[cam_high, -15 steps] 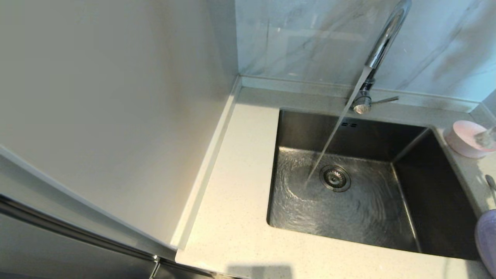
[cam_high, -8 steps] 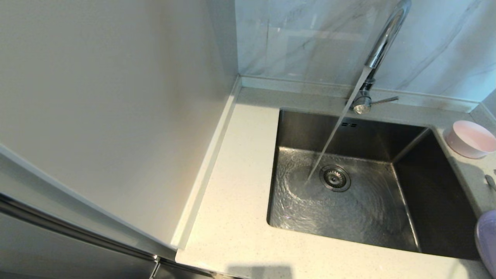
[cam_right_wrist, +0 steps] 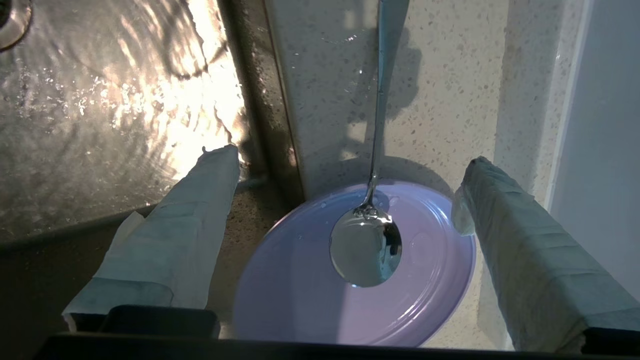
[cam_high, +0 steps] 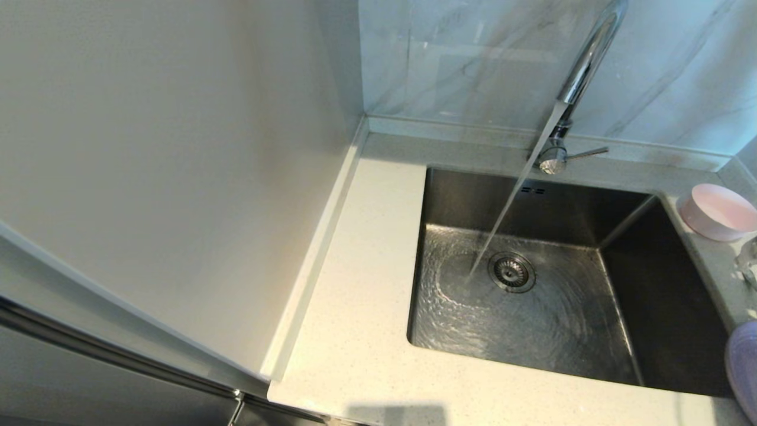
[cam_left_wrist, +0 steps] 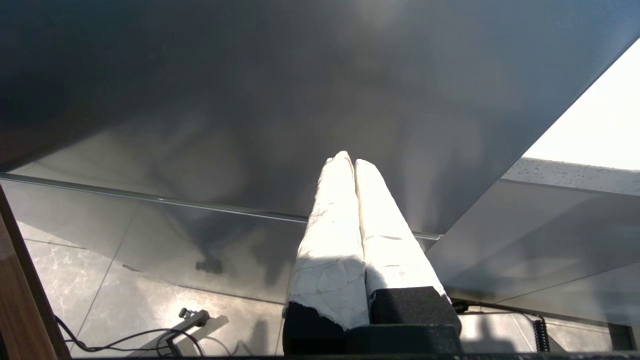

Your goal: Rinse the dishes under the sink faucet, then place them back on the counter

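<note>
— Cream speckled countertop (cam_right_wrist: pixel 440 100) right of the steel sink (cam_high: pixel 532 319), faucet (cam_high: pixel 582 65) running. Lilac plate (cam_right_wrist: pixel 300 300)?

— Under the right gripper (cam_right_wrist: pixel 345 185), fingers (cam_right_wrist: pixel 200 210) spread wide, empty.

— Spoon (cam_right_wrist: pixel 370 240)?

— Between those fingers, bowl on the plate, handle pointing straight away. Pink bowl (cam_high: pixel 717 212) farther off. Left gripper (cam_left_wrist: pixel 348 162) parked, fingers pressed together.

White-wrapped fingers (cam_left_wrist: pixel 345 220), black bases

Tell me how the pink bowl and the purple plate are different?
The pink bowl is small and deep; the purple plate is wide and flat. The plate carries the spoon; the bowl sits empty. Both are round and rest on the counter beside the sink.
</note>
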`<state>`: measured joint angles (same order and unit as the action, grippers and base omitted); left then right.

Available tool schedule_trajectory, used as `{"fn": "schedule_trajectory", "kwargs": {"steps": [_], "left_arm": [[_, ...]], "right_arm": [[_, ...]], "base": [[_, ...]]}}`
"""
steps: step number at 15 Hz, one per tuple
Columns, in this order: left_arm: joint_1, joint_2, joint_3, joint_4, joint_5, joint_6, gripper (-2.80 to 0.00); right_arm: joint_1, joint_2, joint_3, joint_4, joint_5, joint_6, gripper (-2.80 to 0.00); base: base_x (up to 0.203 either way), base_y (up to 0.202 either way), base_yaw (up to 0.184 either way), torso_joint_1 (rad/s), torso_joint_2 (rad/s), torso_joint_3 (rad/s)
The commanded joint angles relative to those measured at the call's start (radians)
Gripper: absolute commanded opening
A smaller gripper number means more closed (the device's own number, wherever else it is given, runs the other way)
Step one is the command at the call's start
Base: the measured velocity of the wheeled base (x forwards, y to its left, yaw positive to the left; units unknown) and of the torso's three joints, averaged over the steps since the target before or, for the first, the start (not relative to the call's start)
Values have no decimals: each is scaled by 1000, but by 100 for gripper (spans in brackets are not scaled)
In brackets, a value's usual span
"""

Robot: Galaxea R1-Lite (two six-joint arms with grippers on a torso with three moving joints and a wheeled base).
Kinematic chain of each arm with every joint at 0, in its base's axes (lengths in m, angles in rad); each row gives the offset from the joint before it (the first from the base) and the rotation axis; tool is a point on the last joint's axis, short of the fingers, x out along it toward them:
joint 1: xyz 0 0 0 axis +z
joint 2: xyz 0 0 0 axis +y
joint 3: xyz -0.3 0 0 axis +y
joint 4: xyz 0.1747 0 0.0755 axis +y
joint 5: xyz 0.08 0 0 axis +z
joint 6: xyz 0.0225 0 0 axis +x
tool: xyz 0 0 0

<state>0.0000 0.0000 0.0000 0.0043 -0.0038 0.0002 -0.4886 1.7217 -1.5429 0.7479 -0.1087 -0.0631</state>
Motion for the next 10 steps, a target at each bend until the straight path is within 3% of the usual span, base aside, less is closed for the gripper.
{"fn": "schedule_trajectory", "kwargs": {"steps": [1, 10], "left_arm": [[0, 0, 0, 0, 1, 0, -280], [0, 0, 0, 0, 1, 0, -280]], "right_arm": [[-25, 67, -6, 4, 1, -6, 0], [-88, 162, -17, 2, 3, -38, 0]], "base": [[0, 0, 0, 0, 0, 0], [0, 0, 0, 0, 0, 0]]}}
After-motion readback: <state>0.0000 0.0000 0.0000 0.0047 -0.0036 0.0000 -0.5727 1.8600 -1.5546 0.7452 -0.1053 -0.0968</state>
